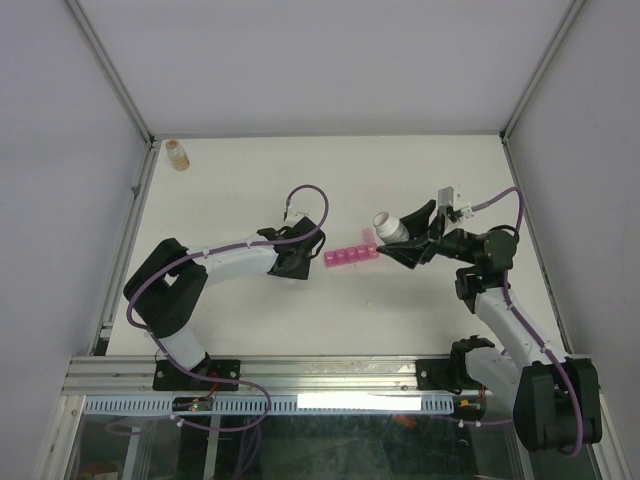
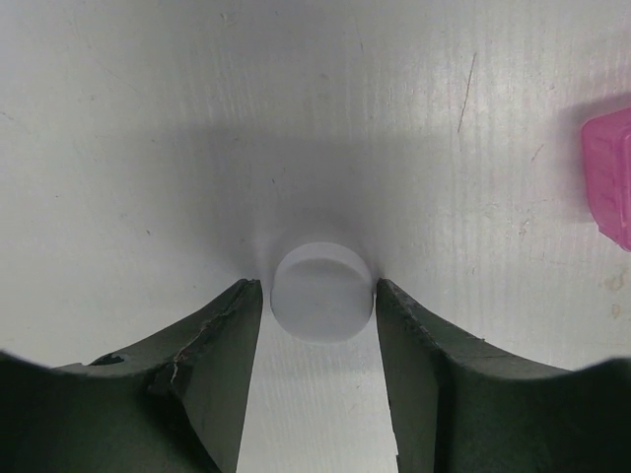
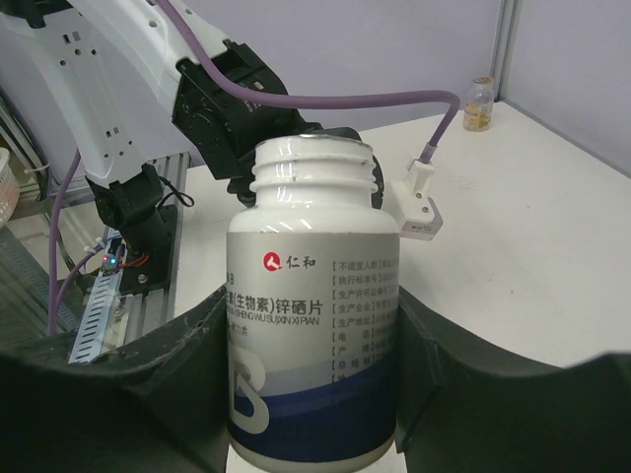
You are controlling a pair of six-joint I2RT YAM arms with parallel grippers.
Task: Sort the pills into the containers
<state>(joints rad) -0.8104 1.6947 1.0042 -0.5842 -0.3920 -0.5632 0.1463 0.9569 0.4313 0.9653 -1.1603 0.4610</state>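
Observation:
The containers, a pink organiser strip (image 1: 350, 257), lie mid-table; the strip's end shows as a pink organiser corner (image 2: 609, 177) at the right edge of the left wrist view. My left gripper (image 1: 300, 262) rests on the table just left of the strip. Its fingers (image 2: 222, 345) stand open on both sides of a round white cap (image 2: 322, 294) lying flat on the table. My right gripper (image 1: 412, 243) is shut on an uncapped white bottle (image 3: 314, 325), held off the table and tilted, its mouth (image 1: 382, 221) just above the strip's right end. No pills show.
A small amber bottle (image 1: 178, 154) stands at the far left corner, also seen as the amber bottle (image 3: 479, 103) in the right wrist view. Grey walls and metal rails (image 1: 130, 230) bound the table.

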